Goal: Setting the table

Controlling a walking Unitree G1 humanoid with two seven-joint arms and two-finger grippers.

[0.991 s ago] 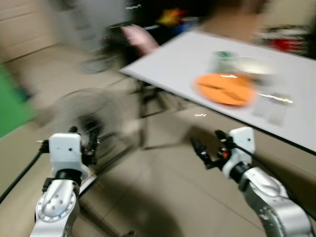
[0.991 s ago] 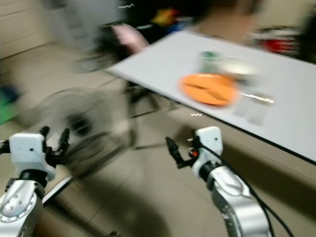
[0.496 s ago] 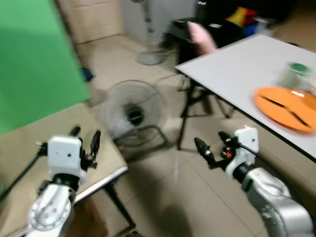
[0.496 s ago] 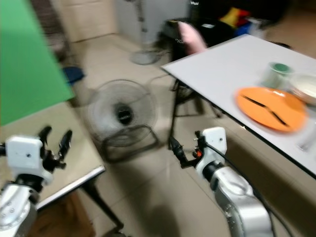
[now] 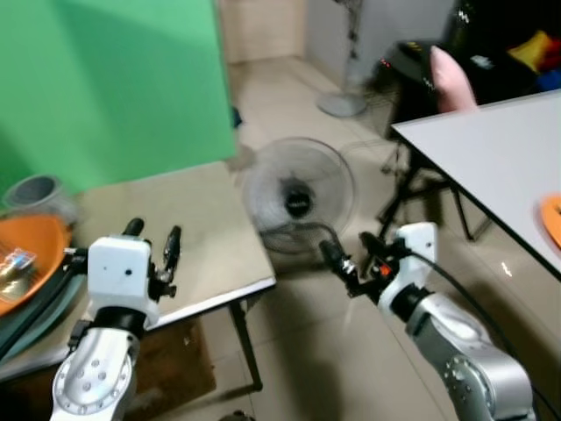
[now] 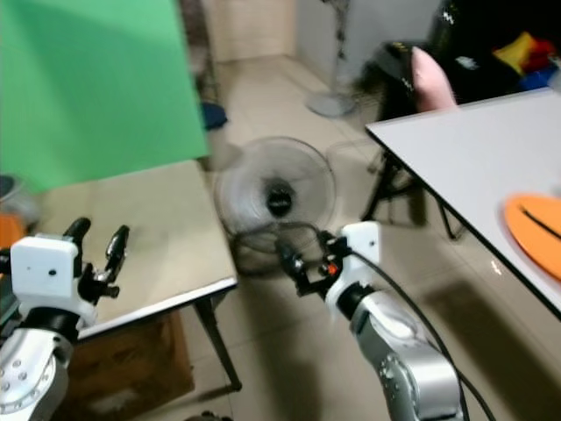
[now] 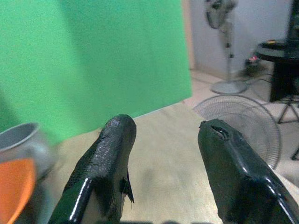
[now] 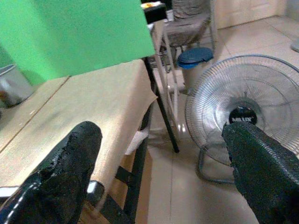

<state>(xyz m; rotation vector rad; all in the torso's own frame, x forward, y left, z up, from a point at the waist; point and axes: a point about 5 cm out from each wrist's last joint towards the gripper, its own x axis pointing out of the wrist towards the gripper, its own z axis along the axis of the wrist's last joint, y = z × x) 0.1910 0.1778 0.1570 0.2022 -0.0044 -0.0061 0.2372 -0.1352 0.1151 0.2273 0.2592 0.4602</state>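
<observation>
A low beige table [image 5: 206,232] stands at my left in front of a green screen. At its far left lie an orange bowl [image 5: 24,263] with something small in it and a grey cup [image 5: 35,191]. My left gripper [image 5: 153,230] hovers open and empty over this table; the left wrist view shows its fingers [image 7: 110,158] apart, with the cup [image 7: 21,140] beside them. My right gripper [image 5: 346,246] is open and empty above the floor between the two tables. A white table [image 6: 478,149] at the right carries an orange plate [image 6: 536,219].
A round floor fan [image 5: 298,195] stands on the tiles between the tables, close ahead of my right gripper. A pedestal fan base [image 5: 344,103], a dark stand with a pink object [image 5: 451,77] and a blue bin [image 8: 198,56] lie further back.
The camera has swung left: the white table and its plate slid to the right edge, and the beige table with the bowl and cup came into view. Both grippers stay open.
</observation>
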